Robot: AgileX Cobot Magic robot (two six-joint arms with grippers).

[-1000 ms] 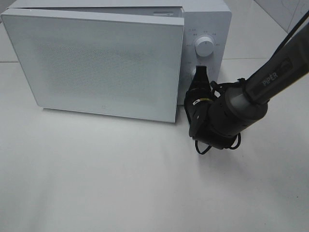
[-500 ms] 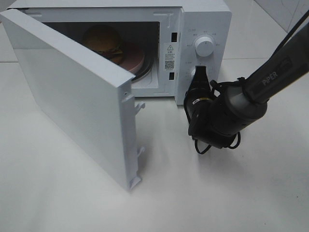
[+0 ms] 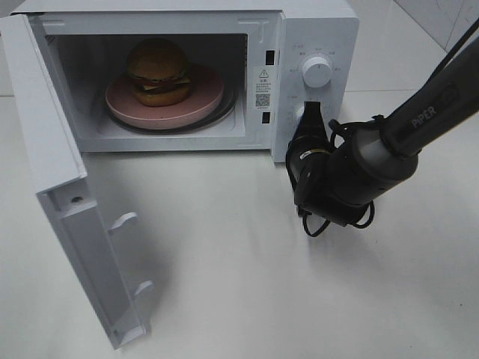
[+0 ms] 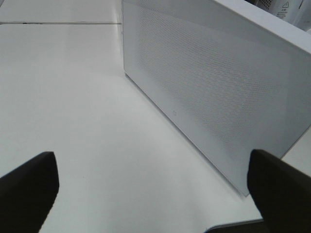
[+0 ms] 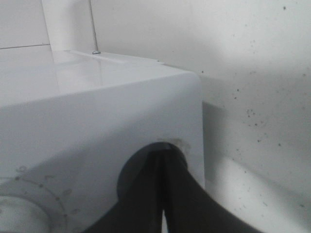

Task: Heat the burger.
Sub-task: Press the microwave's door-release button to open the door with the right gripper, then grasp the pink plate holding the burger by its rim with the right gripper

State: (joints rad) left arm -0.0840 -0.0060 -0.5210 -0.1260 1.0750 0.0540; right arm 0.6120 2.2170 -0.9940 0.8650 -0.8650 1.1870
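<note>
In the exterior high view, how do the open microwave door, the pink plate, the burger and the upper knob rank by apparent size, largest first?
1. microwave door, by far the largest, though it also swings nearer the camera
2. pink plate
3. burger
4. upper knob

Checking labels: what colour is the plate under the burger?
The plate is pink; exterior high view shows it best.

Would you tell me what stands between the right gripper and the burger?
In the exterior high view, the microwave's control panel and stickered frame separate the right gripper from the burger.
</note>
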